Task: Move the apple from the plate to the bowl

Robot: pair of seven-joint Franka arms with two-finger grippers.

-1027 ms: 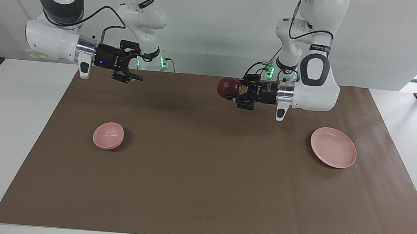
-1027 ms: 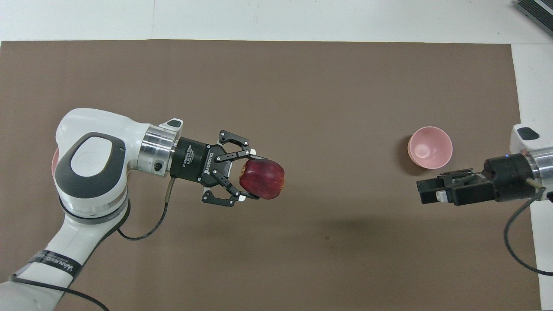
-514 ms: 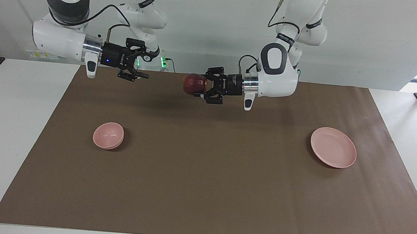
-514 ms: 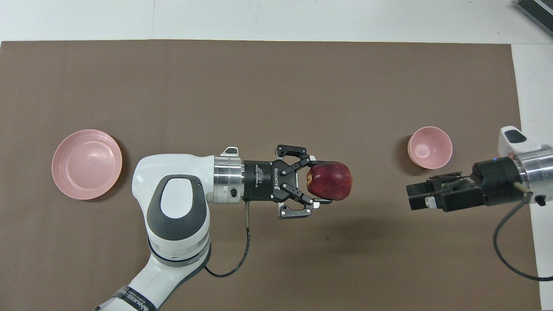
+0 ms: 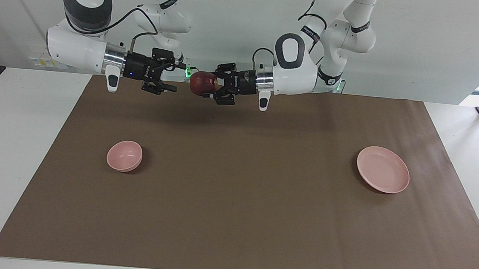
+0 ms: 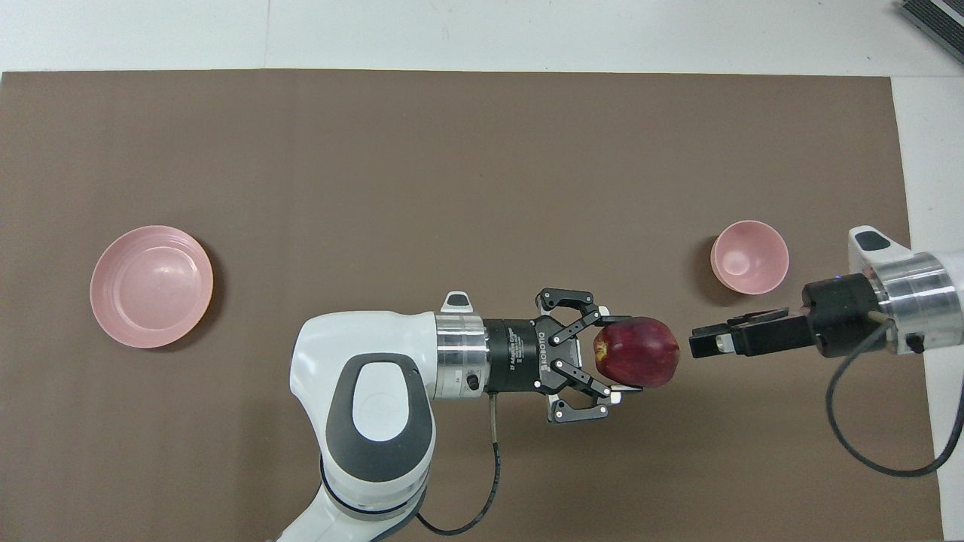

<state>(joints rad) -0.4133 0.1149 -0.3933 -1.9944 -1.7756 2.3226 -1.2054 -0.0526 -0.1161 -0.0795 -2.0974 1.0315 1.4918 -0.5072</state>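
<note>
The left gripper (image 5: pixel 208 90) (image 6: pixel 629 360) is clamped on the apple (image 5: pixel 203 83) (image 6: pixel 637 362), holding it up in the air over the brown mat (image 5: pixel 233 219) (image 6: pixel 452 150) at the robots' edge of the table. Its fingers (image 6: pixel 606 319) press the apple from two sides, with the outer links splayed wide around them. The gripper lies level and points toward the right arm's end of the table, so the apple sticks out past its fingertips. The apple is dark red and glossy, with a small yellowish patch on the side turned to the gripper.

The right gripper (image 5: pixel 170 77) (image 6: pixel 704 345) also lies level in the air and points straight at the apple. Its fingers are spread apart and hold nothing. Its tips are just beside the apple, with a small gap showing between them and the fruit in both views.

The bowl (image 5: pixel 124 156) (image 6: pixel 750 257) is small, deep and pale pink. It stands on the mat toward the right arm's end of the table, farther from the robots than the two grippers, and there is nothing in it.

The plate (image 5: pixel 383 169) (image 6: pixel 151 286) is wider, flat and the same pale pink. It lies bare on the mat toward the left arm's end, well apart from the bowl.

The mat covers most of the white table (image 5: pixel 17 134) (image 6: pixel 527 34).
</note>
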